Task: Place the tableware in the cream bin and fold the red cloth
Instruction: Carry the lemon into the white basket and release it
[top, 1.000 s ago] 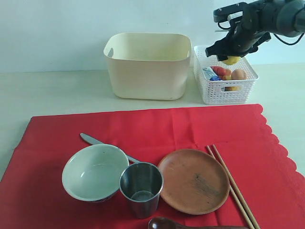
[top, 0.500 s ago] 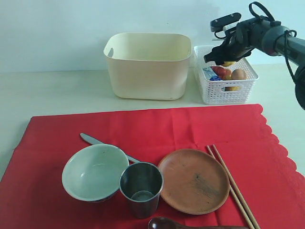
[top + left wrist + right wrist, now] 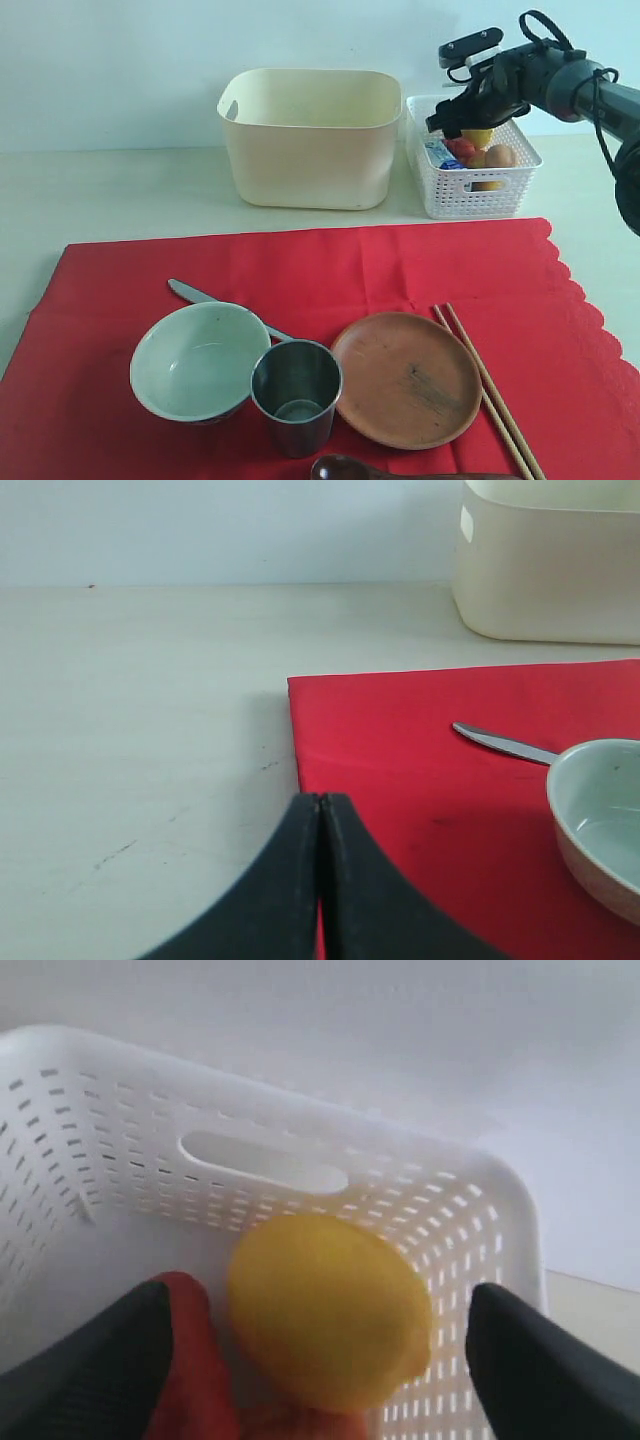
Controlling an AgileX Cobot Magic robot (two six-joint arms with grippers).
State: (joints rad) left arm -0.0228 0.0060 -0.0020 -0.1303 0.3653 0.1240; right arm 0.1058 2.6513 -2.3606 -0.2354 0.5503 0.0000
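Observation:
The red cloth (image 3: 330, 270) lies flat with the tableware on it: pale green-white bowl (image 3: 197, 360), steel cup (image 3: 296, 395), brown plate (image 3: 406, 378), chopsticks (image 3: 488, 390), knife (image 3: 195, 294) and the dark spoon (image 3: 345, 468) at the front edge. The cream bin (image 3: 310, 140) stands behind the cloth. My right gripper (image 3: 462, 118) hangs over the white basket, open (image 3: 320, 1305), with a lemon (image 3: 330, 1305) lying between its fingers and touching neither. My left gripper (image 3: 320, 798) is shut and empty above the cloth's edge (image 3: 420, 780), out of the exterior view.
The white lattice basket (image 3: 470, 195) beside the bin holds the lemon (image 3: 480, 135), an egg, something red and a blue-white carton. Bare pale tabletop (image 3: 140, 710) lies left of the cloth. The knife (image 3: 500, 744) and bowl (image 3: 600, 810) show in the left wrist view.
My right arm has shifted left and turned over the basket. The lemon that hung under its fingers a second ago now rests in the basket. Nothing on the cloth has moved.

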